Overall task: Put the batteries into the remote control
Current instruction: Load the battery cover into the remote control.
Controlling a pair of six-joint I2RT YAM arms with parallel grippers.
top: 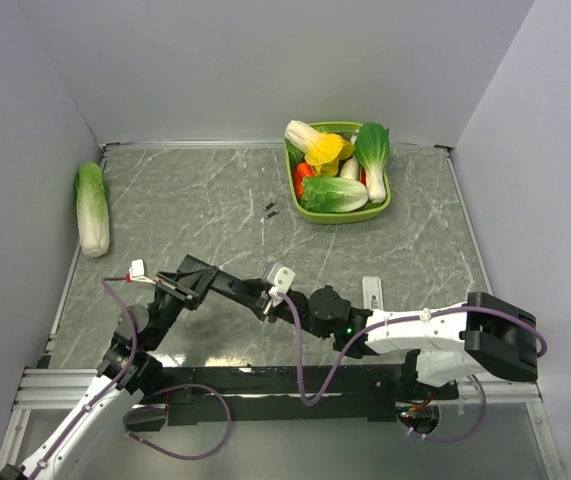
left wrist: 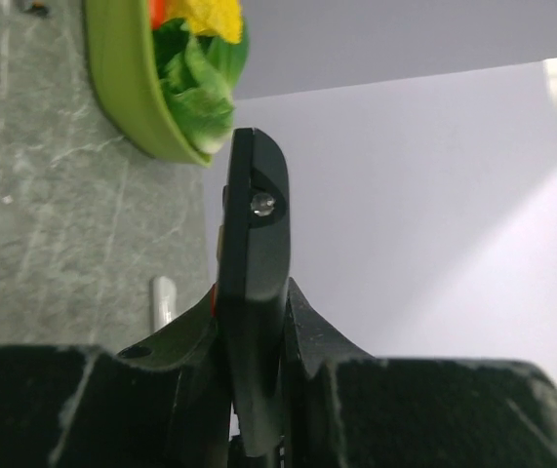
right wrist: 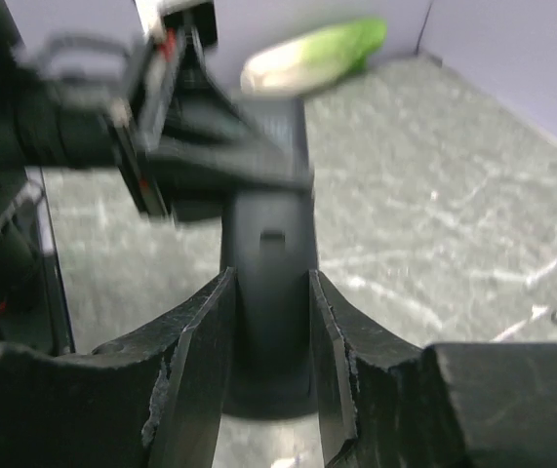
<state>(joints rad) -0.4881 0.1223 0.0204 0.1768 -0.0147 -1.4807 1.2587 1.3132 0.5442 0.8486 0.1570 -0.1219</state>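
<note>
The slim black remote control (top: 240, 290) is held above the table between both arms. My left gripper (top: 210, 285) is shut on one end; in the left wrist view the remote (left wrist: 254, 224) stands edge-on between the jaws of this gripper (left wrist: 254, 292). My right gripper (top: 271, 298) is opening at the other end; in the right wrist view its fingers are at both sides of the remote (right wrist: 270, 234), with the gripper (right wrist: 270, 276) around its near end and a small slot showing on its back. No bright-blue batteries are in view.
A white rectangular remote (top: 371, 293) lies right of the grippers. Two tiny dark bits (top: 270, 210) lie mid-table. A green basket (top: 345, 216) of vegetables stands at the back right. A napa cabbage (top: 92, 208) lies by the left wall.
</note>
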